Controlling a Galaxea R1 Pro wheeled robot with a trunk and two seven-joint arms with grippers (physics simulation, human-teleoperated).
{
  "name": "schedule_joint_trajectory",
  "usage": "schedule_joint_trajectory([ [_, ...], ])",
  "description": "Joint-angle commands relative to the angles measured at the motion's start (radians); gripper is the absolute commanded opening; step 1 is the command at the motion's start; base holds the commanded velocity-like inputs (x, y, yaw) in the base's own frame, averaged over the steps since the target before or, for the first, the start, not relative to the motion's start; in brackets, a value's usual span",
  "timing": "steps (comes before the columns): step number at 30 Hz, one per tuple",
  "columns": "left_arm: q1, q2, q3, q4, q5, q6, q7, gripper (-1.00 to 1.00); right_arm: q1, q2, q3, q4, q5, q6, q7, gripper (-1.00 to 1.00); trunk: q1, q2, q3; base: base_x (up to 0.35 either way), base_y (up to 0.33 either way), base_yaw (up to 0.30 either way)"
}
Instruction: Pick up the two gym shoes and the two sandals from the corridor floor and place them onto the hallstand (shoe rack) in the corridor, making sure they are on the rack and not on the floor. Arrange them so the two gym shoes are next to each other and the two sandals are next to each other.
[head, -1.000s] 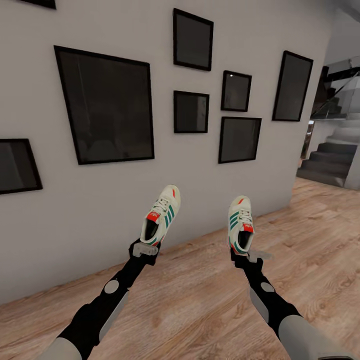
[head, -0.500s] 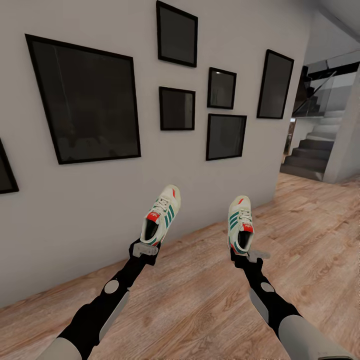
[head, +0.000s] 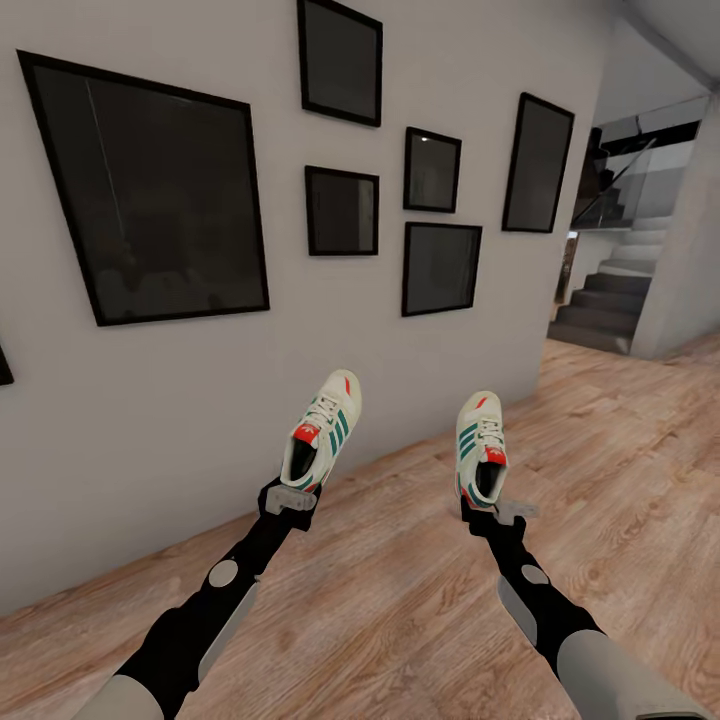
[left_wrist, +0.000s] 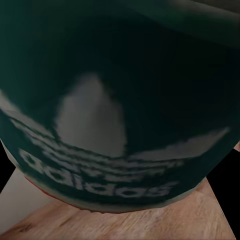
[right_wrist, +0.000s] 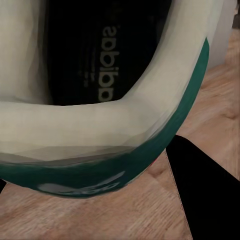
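Here the left fingers (head: 292, 497) are clamped on one gym shoe (head: 320, 432) by its heel. The right fingers (head: 487, 511) grip the other gym shoe (head: 480, 445) likewise, above the wood floor (head: 400, 620).

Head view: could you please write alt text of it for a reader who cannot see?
Two black robot arms each hold up a white lace-up sneaker with green stripes, one in the left hand and one in the right hand. The left sneaker tilts rightwards. Behind are a white wall of black picture frames, light wood-plank floor and grey stairs.
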Motion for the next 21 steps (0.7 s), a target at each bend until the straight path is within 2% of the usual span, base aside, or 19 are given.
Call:
schedule_joint_trajectory([
  [1,-0.001,0.001,-0.002,0.0,0.011,-0.003,-0.003,-1.0,-0.001,-0.001,0.007,0.001,-0.01,-0.004,-0.002,-1.0,0.0,0.0,-0.002,0.0,0.0,-0.177],
  [21,-0.001,0.001,-0.002,0.0,0.011,-0.003,-0.003,-1.0,-0.001,-0.001,0.007,0.0,-0.01,-0.004,-0.002,-1.0,0.0,0.0,-0.025,0.0,0.0,-0.206],
])
